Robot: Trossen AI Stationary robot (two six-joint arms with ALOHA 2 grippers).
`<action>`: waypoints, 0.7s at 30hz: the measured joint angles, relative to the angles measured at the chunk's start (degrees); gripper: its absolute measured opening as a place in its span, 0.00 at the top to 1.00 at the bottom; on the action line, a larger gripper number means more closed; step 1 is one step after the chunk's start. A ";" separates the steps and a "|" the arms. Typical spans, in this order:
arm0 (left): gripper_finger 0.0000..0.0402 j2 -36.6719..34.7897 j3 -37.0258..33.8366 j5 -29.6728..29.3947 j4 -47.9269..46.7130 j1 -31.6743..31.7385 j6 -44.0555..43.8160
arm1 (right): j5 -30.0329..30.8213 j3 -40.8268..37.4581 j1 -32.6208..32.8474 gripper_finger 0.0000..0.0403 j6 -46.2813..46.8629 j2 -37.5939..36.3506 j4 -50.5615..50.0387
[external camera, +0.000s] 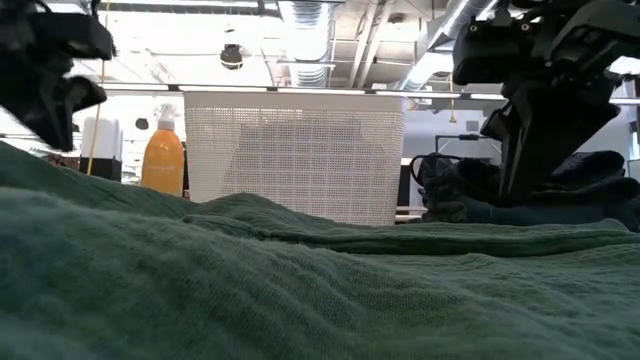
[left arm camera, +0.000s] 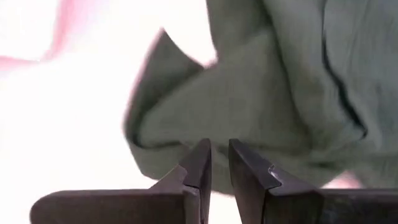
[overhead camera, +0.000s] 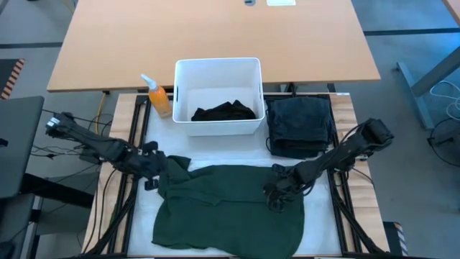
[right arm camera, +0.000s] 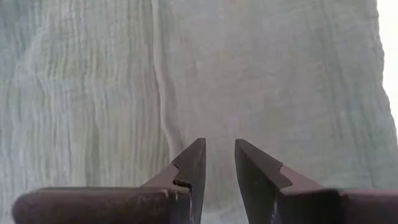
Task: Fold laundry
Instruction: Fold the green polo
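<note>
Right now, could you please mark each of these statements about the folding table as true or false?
1. The green shirt lies spread on the table. True.
2. The white bin is empty. False: a black garment lies in it.
3. The orange spray bottle stands left of the bin. True.
4. The folded dark garment sits left of the bin. False: it sits to its right.
5. The right gripper is above the shirt. True.

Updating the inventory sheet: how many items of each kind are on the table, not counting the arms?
Garments: 3 (green shirt spread out, dark folded garment, black clothing in the bin)
White bin: 1
Orange spray bottle: 1
Total: 5
</note>
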 joint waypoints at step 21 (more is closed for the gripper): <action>0.88 25.35 14.65 -3.77 -2.63 0.18 21.28 | -0.12 -0.02 -0.59 0.72 -1.70 0.63 1.37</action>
